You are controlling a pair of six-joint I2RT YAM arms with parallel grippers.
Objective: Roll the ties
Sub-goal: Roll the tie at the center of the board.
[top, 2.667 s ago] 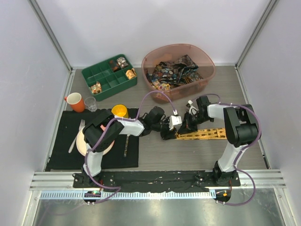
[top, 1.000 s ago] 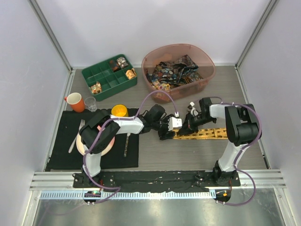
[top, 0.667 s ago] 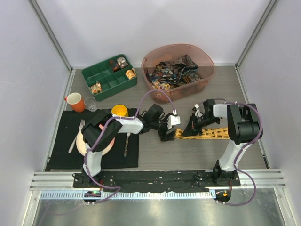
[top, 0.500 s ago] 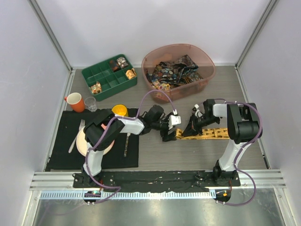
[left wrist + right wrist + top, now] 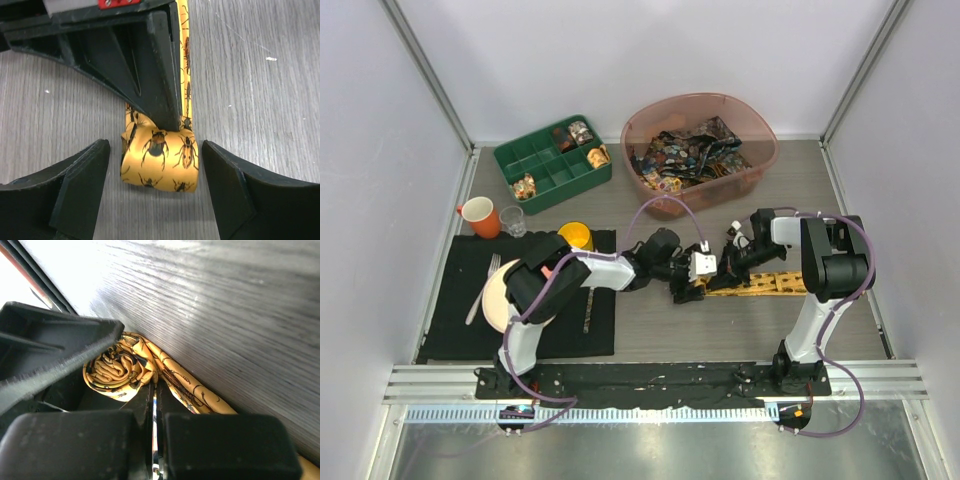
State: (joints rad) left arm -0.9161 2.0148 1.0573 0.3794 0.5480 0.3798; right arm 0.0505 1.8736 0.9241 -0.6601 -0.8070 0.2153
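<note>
1. The left gripper (image 5: pixel 155 150) is spread wide and holds nothing. Its two fingers (image 5: pixel 75 192) stand to either side of the work, and neither touches the fabric.
2. Midway between those fingers lies the rolled end (image 5: pixel 160 161) of the yellow tie (image 5: pixel 760 283), resting on the table (image 5: pixel 260 100). It is a small, rather loose coil, and a fold pokes out on the side toward the left-hand finger.
3. Just beyond the coil, opposite the left gripper, is the right gripper (image 5: pixel 169 115). Its fingers are pressed together and the tip is planted on the flat fabric right behind the coil. I cannot tell whether any cloth is nipped between them.
4. Past the right gripper the unrolled length runs flat and straight along the table, away from both grippers.
5. The step in hand looks to be continuing the roll.
   - The left gripper should close gently and squarely across the coil's width, tucking in the stray fold first.
   - It should then turn the coil toward the right gripper.
   - The right gripper should pin the strip for tension and give way along it as the coil advances.
   - Too hard a squeeze, or an off-centre one, would likely telescope the coil. Letting go early may let it spring open.
</note>
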